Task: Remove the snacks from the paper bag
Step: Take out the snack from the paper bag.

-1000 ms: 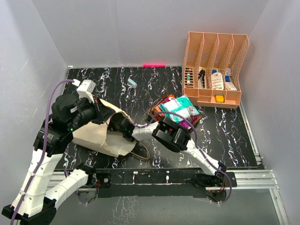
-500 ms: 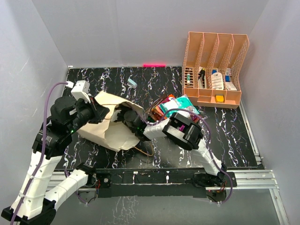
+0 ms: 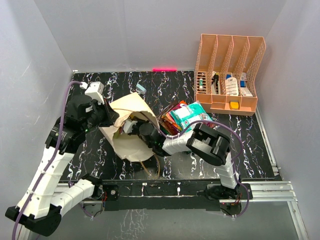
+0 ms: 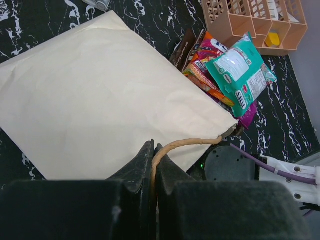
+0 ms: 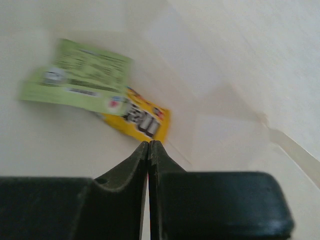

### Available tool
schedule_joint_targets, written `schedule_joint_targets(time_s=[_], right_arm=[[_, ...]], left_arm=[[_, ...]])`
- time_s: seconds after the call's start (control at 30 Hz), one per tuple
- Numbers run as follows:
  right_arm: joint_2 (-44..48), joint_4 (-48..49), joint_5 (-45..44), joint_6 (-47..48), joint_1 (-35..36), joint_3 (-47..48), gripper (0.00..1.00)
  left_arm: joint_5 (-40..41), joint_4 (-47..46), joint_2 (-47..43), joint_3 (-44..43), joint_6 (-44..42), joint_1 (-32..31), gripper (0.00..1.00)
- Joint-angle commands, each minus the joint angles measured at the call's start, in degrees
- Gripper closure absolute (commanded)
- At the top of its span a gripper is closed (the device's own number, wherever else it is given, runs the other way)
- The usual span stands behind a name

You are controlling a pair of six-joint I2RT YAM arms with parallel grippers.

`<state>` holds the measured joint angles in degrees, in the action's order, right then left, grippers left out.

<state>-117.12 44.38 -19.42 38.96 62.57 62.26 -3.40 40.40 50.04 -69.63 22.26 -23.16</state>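
Observation:
The tan paper bag [image 3: 131, 106] is held up at the table's left-centre; its flat side fills the left wrist view [image 4: 100, 95]. My left gripper [image 4: 153, 150] is shut on the bag's cord handle [image 4: 190, 143] and shows in the top view [image 3: 111, 116] at the bag's left edge. My right gripper [image 5: 149, 144] is shut, with nothing between its jaws, and sits inside the bag [image 3: 135, 125]. Just beyond its tips a yellow packet [image 5: 142, 120] and a light green packet [image 5: 77, 80] lie on the bag's inner wall. A pile of snacks [image 3: 186, 116], topped by a teal packet [image 4: 240, 72], lies to the right of the bag.
The orange rack [image 3: 230, 70] with small bottles and boxes stands at the back right. A tiny light-blue block [image 3: 141, 88] lies behind the bag. The bag's other cord handle [image 3: 151, 162] hangs toward the table's near edge. Grey walls enclose the table.
My left gripper has kept hold of the bag and moved only a little. The right gripper has drawn back toward the bag's mouth as the right arm's elbow swung right.

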Motion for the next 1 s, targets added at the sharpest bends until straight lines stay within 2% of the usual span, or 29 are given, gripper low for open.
schedule_joint_targets(time_s=[0.0, 0.1, 0.2, 0.3, 0.5, 0.63, 0.97], right_arm=[[3.56, 0.72, 9.72, -3.2, 1.64, -0.04, 0.91], [3.22, 4.38, 15.75, 0.05, 1.86, -1.89, 0.77], [2.68, 7.39, 21.31, 5.27, 1.95, -2.98, 0.55], [1.27, 4.79, 25.95, 11.33, 2.18, -1.07, 0.45], [-2.65, 2.07, 25.36, 27.11, 2.58, 2.14, 0.41], [-4.94, -4.03, 26.04, 37.48, 2.24, 6.26, 0.4], [-15.43, -12.03, 21.99, 53.45, 0.17, 19.39, 0.39]], left_arm=[[0.06, 0.9, -3.56, 0.67, -3.07, -0.1, 1.0], [-0.3, 0.56, -4.39, 1.82, -3.57, -0.13, 1.0], [-1.39, 0.38, -4.51, 2.06, -4.05, -0.13, 1.0], [-2.15, 0.31, -4.38, 1.81, -4.09, -0.13, 1.0], [-2.92, 0.71, -4.66, 0.92, -4.14, -0.13, 1.0], [-3.66, 0.96, -4.82, 0.66, -4.57, -0.13, 1.0], [-6.51, 0.12, -5.22, 0.76, -4.3, -0.14, 1.0]])
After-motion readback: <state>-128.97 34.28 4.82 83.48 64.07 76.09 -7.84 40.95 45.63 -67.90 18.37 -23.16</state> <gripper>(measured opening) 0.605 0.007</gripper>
